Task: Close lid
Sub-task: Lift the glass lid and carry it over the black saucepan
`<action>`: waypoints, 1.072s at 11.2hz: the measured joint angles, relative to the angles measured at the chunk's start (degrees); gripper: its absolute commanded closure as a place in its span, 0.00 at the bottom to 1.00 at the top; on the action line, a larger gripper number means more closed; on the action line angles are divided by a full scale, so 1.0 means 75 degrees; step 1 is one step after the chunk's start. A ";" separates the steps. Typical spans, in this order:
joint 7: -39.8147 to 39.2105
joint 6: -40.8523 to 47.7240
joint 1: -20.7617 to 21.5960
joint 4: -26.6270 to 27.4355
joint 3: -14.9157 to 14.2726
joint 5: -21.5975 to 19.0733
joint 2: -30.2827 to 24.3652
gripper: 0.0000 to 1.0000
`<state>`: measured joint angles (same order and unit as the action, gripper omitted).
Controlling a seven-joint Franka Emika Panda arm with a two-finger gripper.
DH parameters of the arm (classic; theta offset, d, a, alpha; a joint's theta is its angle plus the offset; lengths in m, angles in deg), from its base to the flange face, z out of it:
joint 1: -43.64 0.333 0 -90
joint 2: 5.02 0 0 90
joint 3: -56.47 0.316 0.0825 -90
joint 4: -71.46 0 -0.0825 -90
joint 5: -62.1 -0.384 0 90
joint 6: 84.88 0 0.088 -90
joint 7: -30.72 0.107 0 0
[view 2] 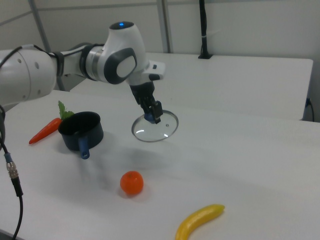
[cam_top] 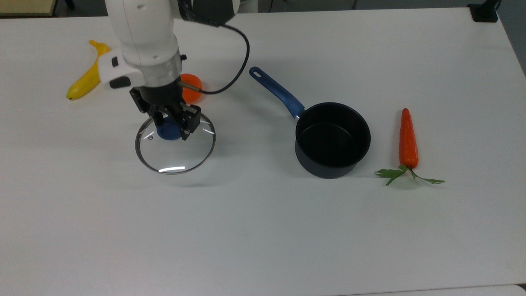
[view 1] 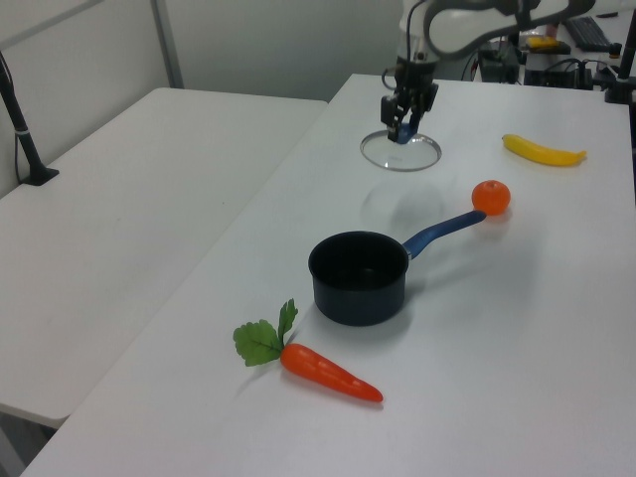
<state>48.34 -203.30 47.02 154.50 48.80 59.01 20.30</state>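
holding the round clear glass lid (cam_top: 175,144) by its blue knob, your black two-finger gripper (cam_top: 172,125) is clamped on it.
the lid hangs above the white table (cam_top: 263,230), well apart from the dark saucepan (cam_top: 333,139).

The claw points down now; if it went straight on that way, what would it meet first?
The claw is already shut on the knob of the lid, held in the air. Below the lid the line probably ends on bare table; the orange lies aside.
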 measured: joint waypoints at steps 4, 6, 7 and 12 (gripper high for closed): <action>0.0796 0.0775 0.0605 -0.0383 0.0335 -0.0018 -0.0275 0.57; 0.1403 0.0812 0.1500 -0.0386 0.0389 -0.0014 -0.0243 0.57; 0.1682 0.0813 0.1878 -0.0384 0.0397 -0.0010 -0.0210 0.57; 0.2119 0.0813 0.2961 -0.0422 0.0398 -0.0005 -0.0114 0.57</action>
<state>64.23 -197.20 69.23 151.34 51.79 58.97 19.45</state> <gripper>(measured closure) 0.388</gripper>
